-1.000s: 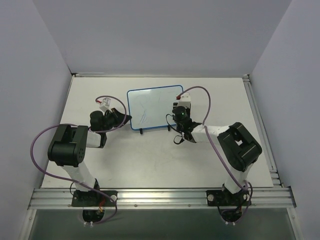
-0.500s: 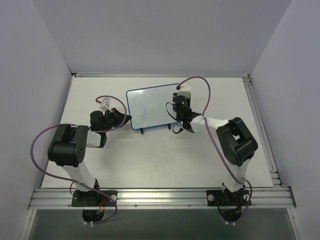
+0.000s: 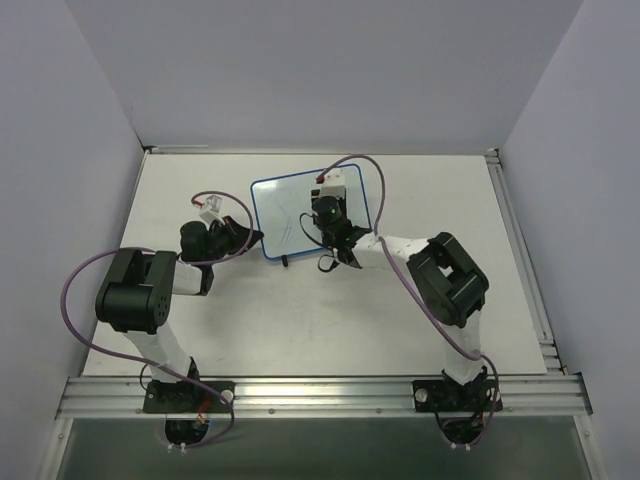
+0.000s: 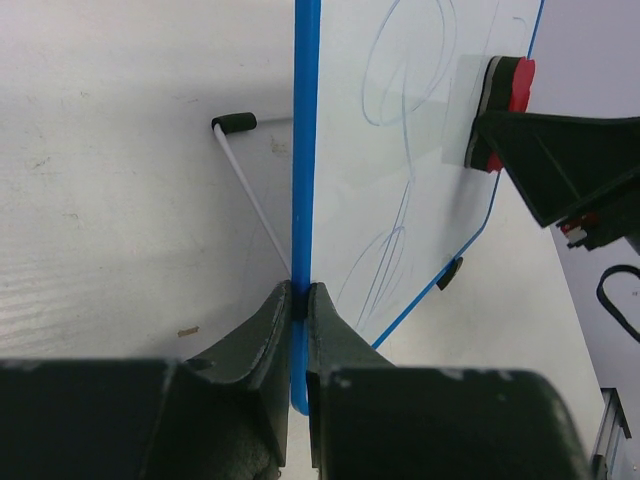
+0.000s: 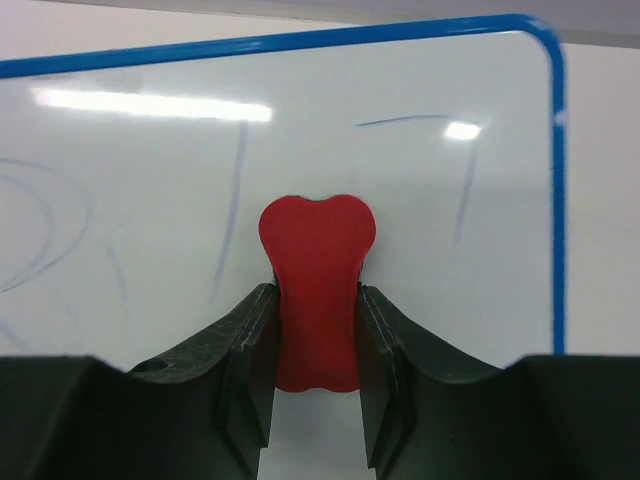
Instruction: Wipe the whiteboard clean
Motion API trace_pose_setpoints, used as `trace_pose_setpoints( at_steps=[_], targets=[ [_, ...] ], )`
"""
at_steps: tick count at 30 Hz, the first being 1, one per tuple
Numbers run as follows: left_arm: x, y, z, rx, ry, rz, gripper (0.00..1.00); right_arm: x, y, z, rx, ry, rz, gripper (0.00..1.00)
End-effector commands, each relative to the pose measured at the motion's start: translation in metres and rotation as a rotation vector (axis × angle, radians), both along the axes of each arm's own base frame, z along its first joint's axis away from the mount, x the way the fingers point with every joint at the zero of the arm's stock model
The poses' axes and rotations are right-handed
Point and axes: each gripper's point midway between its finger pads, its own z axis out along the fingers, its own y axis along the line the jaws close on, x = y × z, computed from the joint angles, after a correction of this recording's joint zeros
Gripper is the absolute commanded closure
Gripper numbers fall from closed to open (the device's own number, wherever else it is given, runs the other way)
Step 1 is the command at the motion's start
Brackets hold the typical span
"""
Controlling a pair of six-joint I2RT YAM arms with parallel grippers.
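Note:
The whiteboard [image 3: 283,212] stands tilted on the table, white with a thin blue rim and faint blue scribbles. My left gripper [image 3: 256,238] is shut on its left edge; in the left wrist view the fingers [image 4: 262,330] pinch the blue rim [image 4: 305,150]. My right gripper [image 3: 324,216] is shut on a small red eraser [image 5: 317,270] and presses it flat against the board's face [image 5: 150,200], right of the middle. The eraser also shows in the left wrist view [image 4: 505,95]. Faint strokes lie on both sides of the eraser.
The board's wire stand ends in a black foot [image 4: 235,123] behind it, and another black foot [image 3: 284,263] sits at its front edge. Purple cables loop off both arms. Aluminium rails [image 3: 520,250] run along the table's right and near edges; walls enclose the other sides.
My right gripper has moved left with the eraser, from the board's right edge to near its middle. The left gripper and the board have stayed put.

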Motion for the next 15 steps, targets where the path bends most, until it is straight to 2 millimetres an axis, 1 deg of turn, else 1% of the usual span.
trace_pose_setpoints(
  at_steps=[1,3,5,9,11,12,13,14,15],
  targets=[
    [0.008,0.000,0.009,0.023,-0.039,0.002,0.97,-0.021,0.044,-0.024,-0.004,0.044,0.085,0.97],
    [0.008,0.000,0.008,0.021,-0.034,0.003,0.98,-0.023,0.053,-0.024,-0.003,0.045,0.102,0.97],
    [0.008,0.000,0.009,0.021,-0.037,0.003,0.98,-0.023,0.056,-0.025,0.009,0.048,0.104,0.97],
    [0.007,0.000,0.009,0.024,-0.037,0.004,0.98,-0.020,0.044,-0.021,0.001,0.044,0.077,0.97],
    [0.008,0.000,0.010,0.023,-0.038,0.004,0.98,-0.015,0.026,-0.019,0.004,0.043,0.043,0.97],
    [0.008,0.000,0.009,0.024,-0.037,0.002,0.98,-0.013,0.018,-0.020,0.014,0.048,0.030,0.97],
    [0.008,0.000,0.008,0.022,-0.034,0.004,0.98,-0.016,0.009,-0.024,0.014,0.059,0.024,0.97],
    [0.008,0.000,0.008,0.021,-0.034,0.003,0.98,-0.010,-0.006,-0.024,0.023,0.057,-0.006,0.97],
    [0.008,0.001,0.008,0.020,-0.032,0.005,0.98,-0.008,-0.013,-0.025,0.029,0.062,-0.021,0.97]
  ],
)
